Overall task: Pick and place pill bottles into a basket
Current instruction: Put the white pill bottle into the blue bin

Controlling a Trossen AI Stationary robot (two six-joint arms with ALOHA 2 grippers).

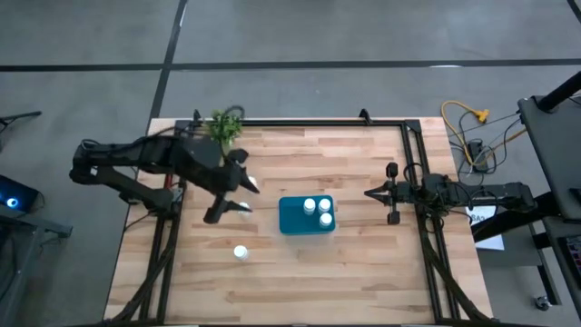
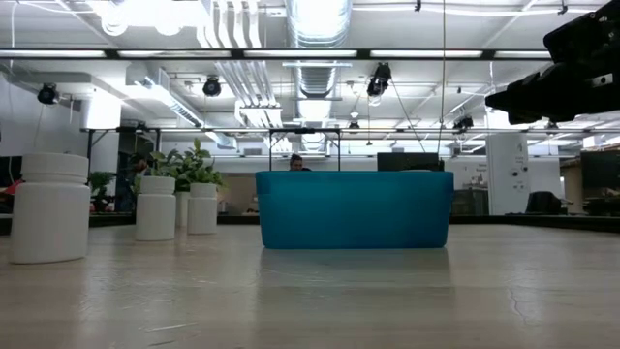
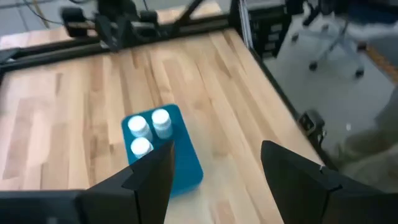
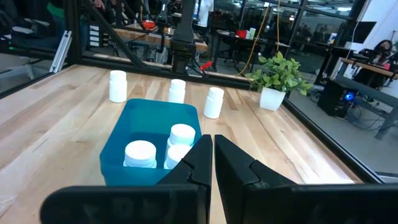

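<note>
The teal basket (image 1: pixel 292 218) stands at the table's middle with three white pill bottles (image 1: pixel 317 211) upright inside it, seen again in the left wrist view (image 3: pixel 144 130). Three more pill bottles stand on their bases on the wood to the basket's left (image 4: pixel 117 86) (image 4: pixel 177 91) (image 4: pixel 213 102). One of them is alone nearer the front edge (image 1: pixel 240 252). My left gripper (image 3: pixel 217 149) hangs open in the air left of the basket (image 3: pixel 186 168), tipped down toward it, with nothing between its fingers. My right gripper (image 4: pixel 212 142) is shut and level at the right edge (image 1: pixel 372 193).
A small green plant in a white pot (image 4: pixel 273 84) stands at the table's far left edge (image 1: pixel 227 125). A black frame rail (image 1: pixel 413 173) runs round the table. Bare wood lies in front of the basket and to its right.
</note>
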